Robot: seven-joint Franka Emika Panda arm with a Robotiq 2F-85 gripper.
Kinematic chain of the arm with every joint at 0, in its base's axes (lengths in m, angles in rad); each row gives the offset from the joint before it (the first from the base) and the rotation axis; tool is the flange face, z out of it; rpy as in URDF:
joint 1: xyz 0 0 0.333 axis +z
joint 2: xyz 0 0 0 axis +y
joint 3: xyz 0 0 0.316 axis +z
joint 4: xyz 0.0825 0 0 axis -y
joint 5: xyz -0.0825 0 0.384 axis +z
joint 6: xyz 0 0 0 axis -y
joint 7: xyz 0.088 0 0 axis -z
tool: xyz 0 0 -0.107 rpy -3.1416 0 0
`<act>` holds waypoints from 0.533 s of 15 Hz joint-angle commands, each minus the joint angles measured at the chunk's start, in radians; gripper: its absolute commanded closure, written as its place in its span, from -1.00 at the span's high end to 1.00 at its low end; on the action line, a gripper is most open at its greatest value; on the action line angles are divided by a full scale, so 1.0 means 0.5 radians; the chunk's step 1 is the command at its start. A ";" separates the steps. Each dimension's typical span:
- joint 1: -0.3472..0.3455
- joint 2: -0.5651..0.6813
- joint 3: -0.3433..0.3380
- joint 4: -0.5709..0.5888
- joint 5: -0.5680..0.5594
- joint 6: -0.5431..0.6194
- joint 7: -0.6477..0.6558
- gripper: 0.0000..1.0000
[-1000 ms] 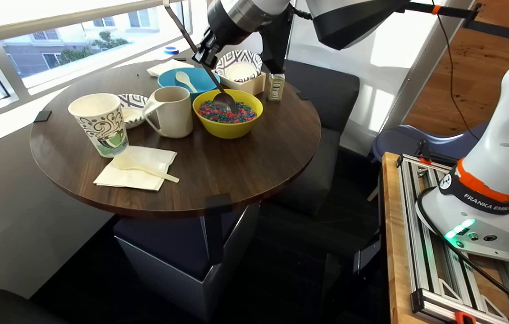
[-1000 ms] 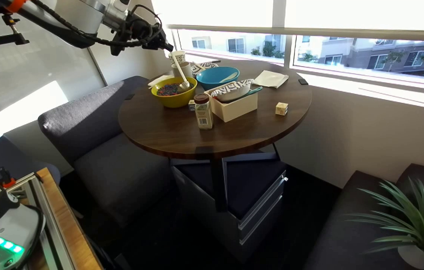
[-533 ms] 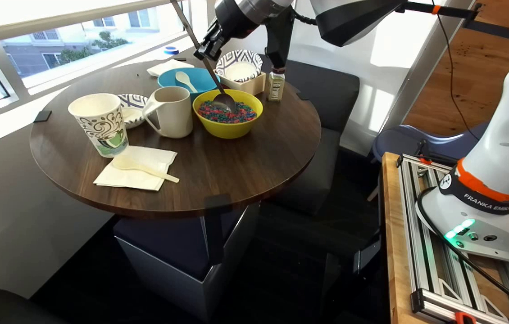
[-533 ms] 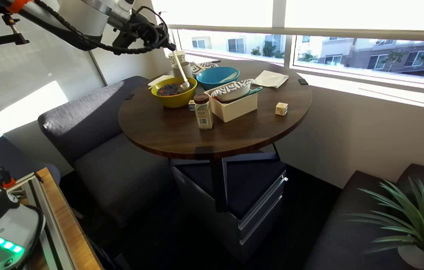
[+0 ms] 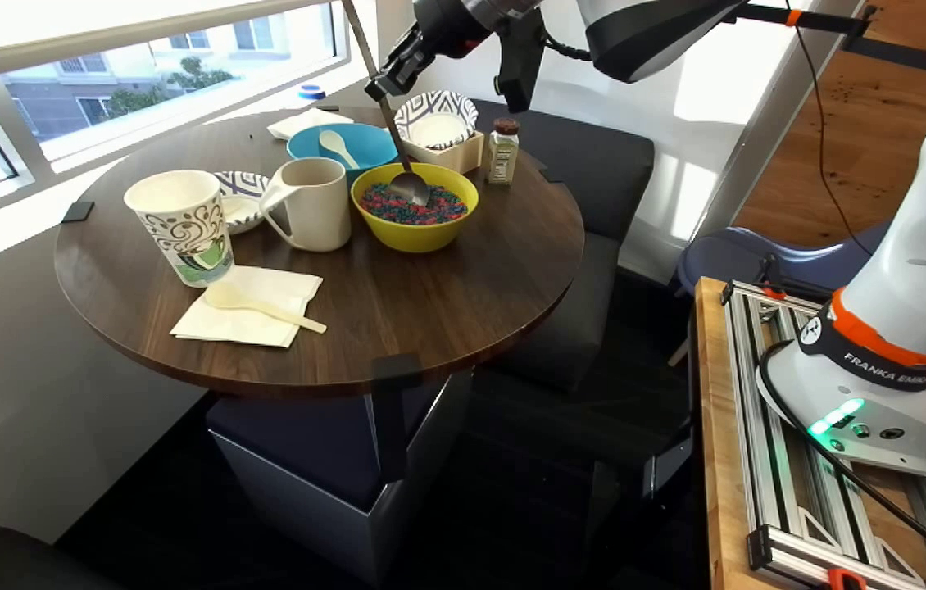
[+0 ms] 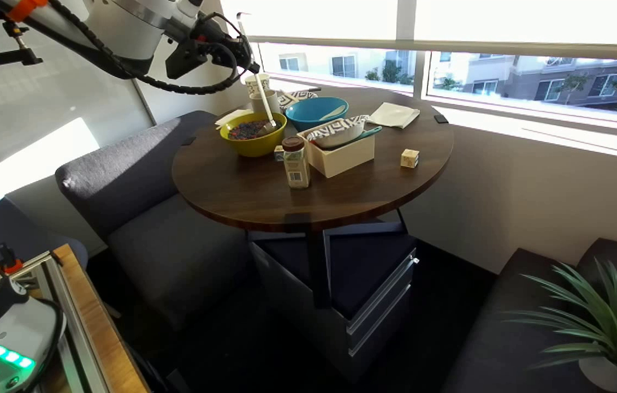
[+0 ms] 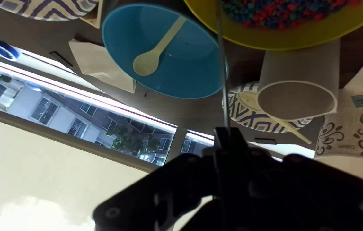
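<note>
Swinging slightly toward the right of the frame since half a second ago, the fingers (image 5: 396, 79) are bringing the ladle (image 5: 396, 138) along, and its handle (image 6: 264, 96) is now standing more upright in both exterior views. At upper centre in an exterior view, the cap (image 5: 506, 126) of the jar (image 5: 502, 157) is now showing clear of the arm (image 5: 643, 41).

The fingers are grasping the handle partway along: one length is running up past them to the top edge of the frame, and the other is slanting below them, down to the right. The head (image 5: 410, 190) is lying inside the yellow bowl (image 5: 414, 239), near the centre, against the coloured bits (image 5: 426, 215); how deep it is sinking is hard to see. Across the wrist view, the fingertips (image 7: 237, 138) are pinching the handle at lower centre, with the yellow bowl filling the upper right.

The mug (image 5: 315, 209) is standing just left of the yellow bowl, and the blue bowl (image 5: 373, 146) is sitting beyond it. At the left of the table (image 5: 447, 303), the cup (image 5: 188, 233) is standing by the napkin (image 5: 205, 324), which is carrying a pale spoon (image 5: 260, 307).
</note>
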 commanded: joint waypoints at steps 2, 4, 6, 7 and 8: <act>-0.039 -0.006 -0.055 -0.154 0.102 0.197 -0.005 -0.98; -0.057 -0.007 -0.084 -0.181 0.108 0.285 -0.027 -0.98; -0.074 0.003 -0.111 -0.201 0.106 0.374 -0.034 -0.98; -0.085 0.009 -0.126 -0.210 0.105 0.415 -0.034 -0.98; -0.094 0.013 -0.141 -0.219 0.100 0.459 -0.034 -0.98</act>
